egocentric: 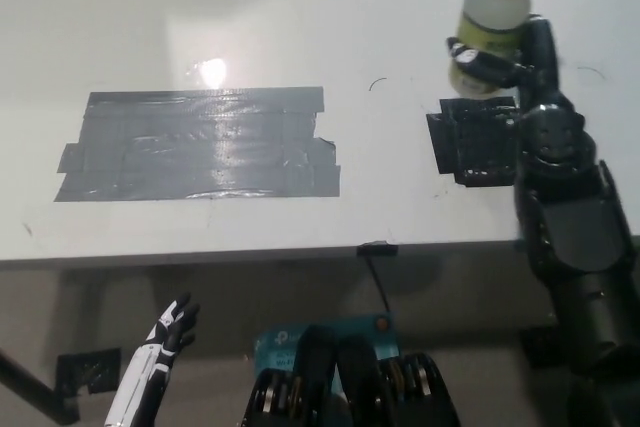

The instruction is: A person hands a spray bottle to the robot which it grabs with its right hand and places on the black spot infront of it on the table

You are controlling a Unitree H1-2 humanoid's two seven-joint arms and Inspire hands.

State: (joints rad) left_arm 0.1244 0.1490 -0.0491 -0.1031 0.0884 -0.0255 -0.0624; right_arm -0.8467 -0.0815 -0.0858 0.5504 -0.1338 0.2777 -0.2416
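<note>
Bottle: spray bottle [492,25], translucent body with a yellow-green label and a dark cap, upright at the far right of the white worktop [300,27]; whether its base rests on the surface or hangs just above it cannot be told.
Right hand: black right hand [500,59] with fingers [470,55] wrapped round the labelled lower body of the bottle, grasping it; the black forearm runs down to the lower right corner.
Left hand: white left hand [172,327] rests below the worktop edge at lower left, fingers spread and holding nothing.
Black spots: small black patch [470,142] lies just in front of the bottle, partly covered by the forearm; large grey-black tape patch [200,147] sits well apart at centre left.
Progress: bottle is in the robot's grasp, apparently not yet on a patch.
Risk, target: with two dark patches in view, the bottle could be set on the wrong one.
Risk, tipping: the bottle is tall and narrow; releasing it while tilted or at a tape edge would likely topple it.
Risk, slip: the hold is low on a smooth body, so the bottle may rotate in the fingers.
</note>
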